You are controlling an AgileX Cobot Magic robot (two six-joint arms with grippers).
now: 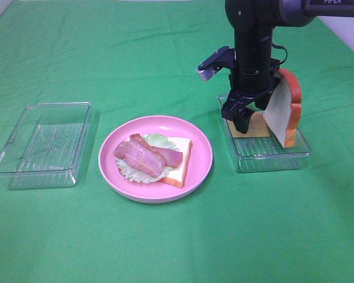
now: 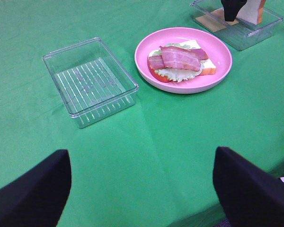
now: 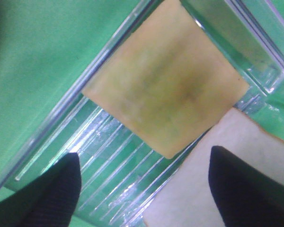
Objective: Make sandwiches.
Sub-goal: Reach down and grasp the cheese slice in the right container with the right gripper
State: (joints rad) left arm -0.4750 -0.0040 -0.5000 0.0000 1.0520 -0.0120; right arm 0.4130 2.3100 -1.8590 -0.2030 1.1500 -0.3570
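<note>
Right gripper [image 1: 248, 118] is hanging straight down over the clear container [image 1: 271, 159] on the right side of the green cloth [image 1: 165, 47], with its jaws spread wide and nothing between them. Its wrist view is showing the two dark fingertips [image 3: 52, 189] standing well apart above the ribbed container floor, with the yellow cheese square [image 3: 165, 80] lying flat just beyond them. Whether the tips are touching the cheese or hovering just over it is hard to tell from these angles. A white bread slice [image 1: 280, 115] with orange-brown crust is leaning on edge against the container's right wall, just beside the gripper, and its pale face is filling one corner of the right wrist view.

Left gripper [image 2: 142, 179] is hovering above bare cloth, well apart from everything, its fingers also parted and gripping nothing.

At the middle of the cloth a pink round plate [image 1: 200, 159] is carrying the part-built sandwich: a bread slice [image 1: 180, 162] is lying flat at the bottom, a pale green lettuce leaf [image 1: 159, 140] is resting on it, and reddish-pink bacon strips [image 1: 144, 154] are lying across the lettuce. A second clear container [image 1: 44, 144] is sitting to the left of the plate, near it but not touching.
</note>
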